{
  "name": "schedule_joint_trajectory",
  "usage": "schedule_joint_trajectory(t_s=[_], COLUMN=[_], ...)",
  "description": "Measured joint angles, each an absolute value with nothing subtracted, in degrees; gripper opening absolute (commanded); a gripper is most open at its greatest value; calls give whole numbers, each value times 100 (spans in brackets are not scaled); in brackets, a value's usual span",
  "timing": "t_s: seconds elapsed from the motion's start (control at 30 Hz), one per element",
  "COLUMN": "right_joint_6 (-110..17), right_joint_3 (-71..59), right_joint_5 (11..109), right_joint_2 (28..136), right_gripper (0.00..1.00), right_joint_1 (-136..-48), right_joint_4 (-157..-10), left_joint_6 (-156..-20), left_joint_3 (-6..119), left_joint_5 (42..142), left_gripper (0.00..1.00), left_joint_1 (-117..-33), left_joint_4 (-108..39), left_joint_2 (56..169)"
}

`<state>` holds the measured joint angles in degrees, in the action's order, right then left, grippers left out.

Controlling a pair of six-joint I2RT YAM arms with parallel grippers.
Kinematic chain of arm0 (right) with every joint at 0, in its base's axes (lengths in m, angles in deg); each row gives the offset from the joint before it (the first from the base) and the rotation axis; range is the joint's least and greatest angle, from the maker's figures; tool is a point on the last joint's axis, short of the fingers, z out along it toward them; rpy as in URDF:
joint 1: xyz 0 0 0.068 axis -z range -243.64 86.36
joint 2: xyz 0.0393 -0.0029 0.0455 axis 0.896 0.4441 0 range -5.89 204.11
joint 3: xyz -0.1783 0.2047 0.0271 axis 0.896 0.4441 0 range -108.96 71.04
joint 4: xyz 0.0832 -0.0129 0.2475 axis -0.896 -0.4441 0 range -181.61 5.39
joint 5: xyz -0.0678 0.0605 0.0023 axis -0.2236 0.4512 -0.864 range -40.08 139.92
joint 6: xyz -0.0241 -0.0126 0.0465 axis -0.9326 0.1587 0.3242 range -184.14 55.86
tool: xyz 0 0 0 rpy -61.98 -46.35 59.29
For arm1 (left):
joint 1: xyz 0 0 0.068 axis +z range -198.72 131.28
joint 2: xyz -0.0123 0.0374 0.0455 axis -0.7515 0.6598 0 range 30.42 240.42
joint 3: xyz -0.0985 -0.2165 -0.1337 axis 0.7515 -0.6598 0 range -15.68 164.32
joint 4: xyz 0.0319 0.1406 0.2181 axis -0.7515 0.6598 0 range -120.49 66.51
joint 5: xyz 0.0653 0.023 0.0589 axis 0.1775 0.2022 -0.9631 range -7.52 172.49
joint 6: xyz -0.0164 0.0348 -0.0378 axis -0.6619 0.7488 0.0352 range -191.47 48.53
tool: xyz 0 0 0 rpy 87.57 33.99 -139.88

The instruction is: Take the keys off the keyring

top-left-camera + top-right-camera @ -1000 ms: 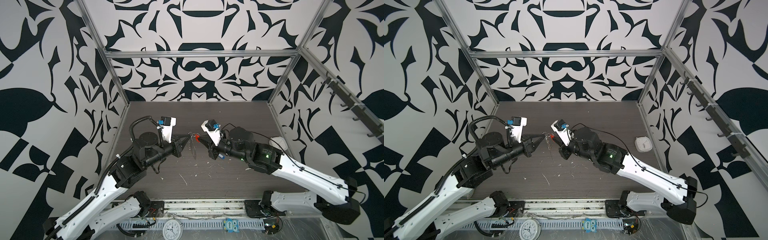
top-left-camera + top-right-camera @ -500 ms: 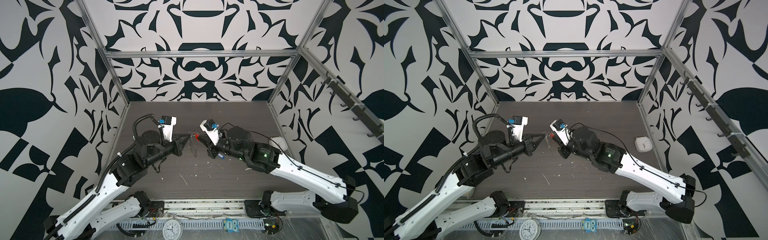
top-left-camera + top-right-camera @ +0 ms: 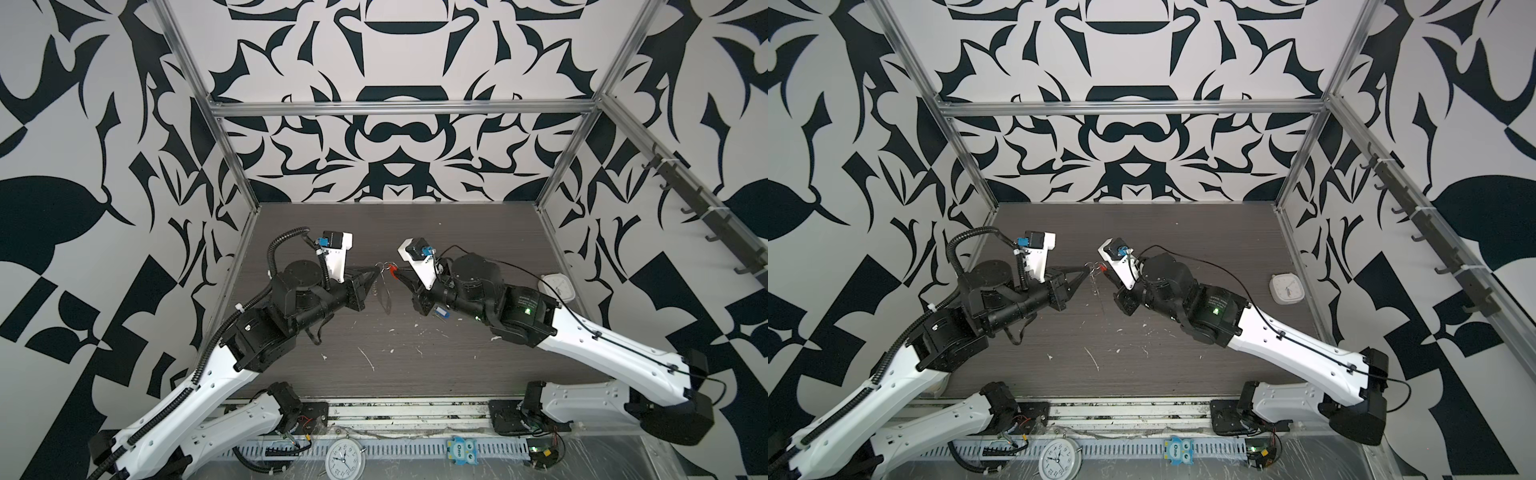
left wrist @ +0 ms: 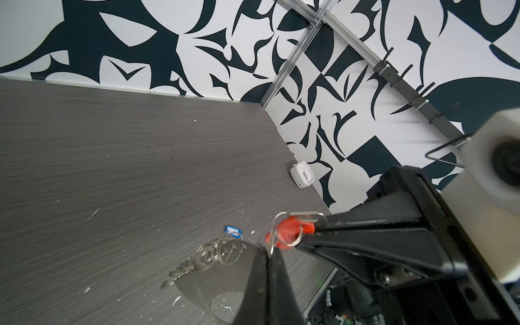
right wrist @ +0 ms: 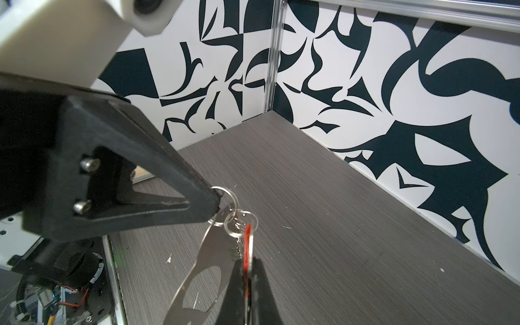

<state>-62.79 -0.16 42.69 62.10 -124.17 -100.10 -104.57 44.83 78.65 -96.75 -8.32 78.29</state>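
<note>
Above the table's middle my left gripper point(image 3: 376, 269) point(image 4: 270, 253) is shut on a silvery ring of the keyring point(image 4: 216, 250) point(image 5: 239, 221). Linked rings and a flat metal plate point(image 5: 208, 264) hang from it. Facing it tip to tip, my right gripper point(image 3: 395, 273) point(image 5: 247, 267) is shut on the red key point(image 4: 287, 232) point(image 5: 247, 242), which is still threaded on a ring. The blue key point(image 3: 441, 312) point(image 4: 232, 230) lies on the table under the right arm, apart from the keyring.
A small white square clock point(image 3: 557, 286) point(image 3: 1286, 289) stands by the right wall. White scuffs and flecks point(image 3: 368, 359) mark the dark table. Patterned walls with metal posts enclose three sides. A round clock point(image 3: 344, 459) sits on the front rail.
The left arm has edged slightly forward and toward the middle. The right arm has shifted a little with it. Both grips are unchanged.
</note>
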Motion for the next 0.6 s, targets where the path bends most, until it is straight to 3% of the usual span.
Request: schedule_joint_trajectory(t_s=[0.6], right_joint_6=[-6288], right_joint_3=[-16], right_joint_5=[4206], right_joint_2=[6243], right_gripper=[0], right_joint_1=[-12417], right_joint_4=[-9986], left_joint_6=[-10448], left_joint_3=[4483], left_joint_5=[7723], left_gripper=[0], left_joint_1=[-9719], left_joint_4=[-834], left_joint_2=[7880])
